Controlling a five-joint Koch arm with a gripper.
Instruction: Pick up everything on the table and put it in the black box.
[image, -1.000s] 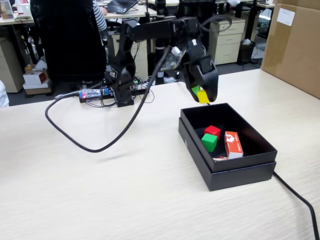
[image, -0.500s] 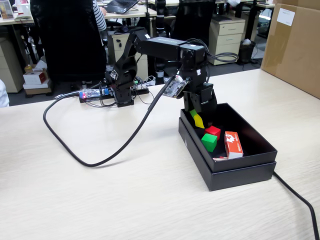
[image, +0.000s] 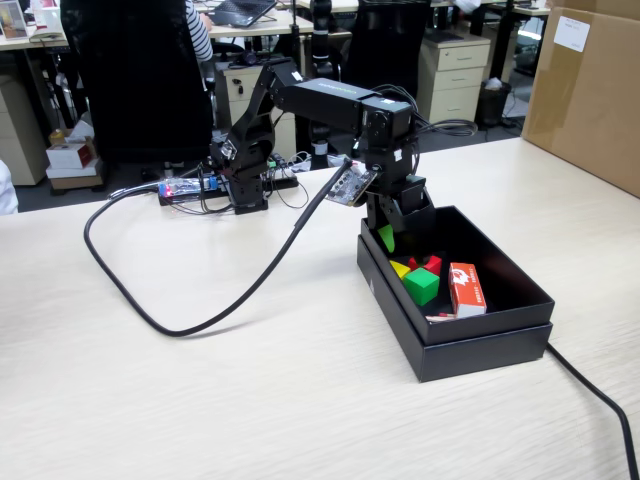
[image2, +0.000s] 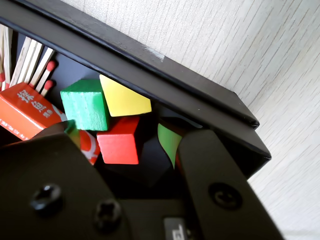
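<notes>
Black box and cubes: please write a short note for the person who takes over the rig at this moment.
Gripper: open, empty, low over the near-arm end of the black box.
Yellow cube: lies in the box against the green cube and the red cube; in the wrist view it leans on the box wall.
Also in the box: the red-and-white carton and matches.
Done: all three cubes are inside.
Left: no cube shows on the table; probably only lift the arm clear.
</notes>
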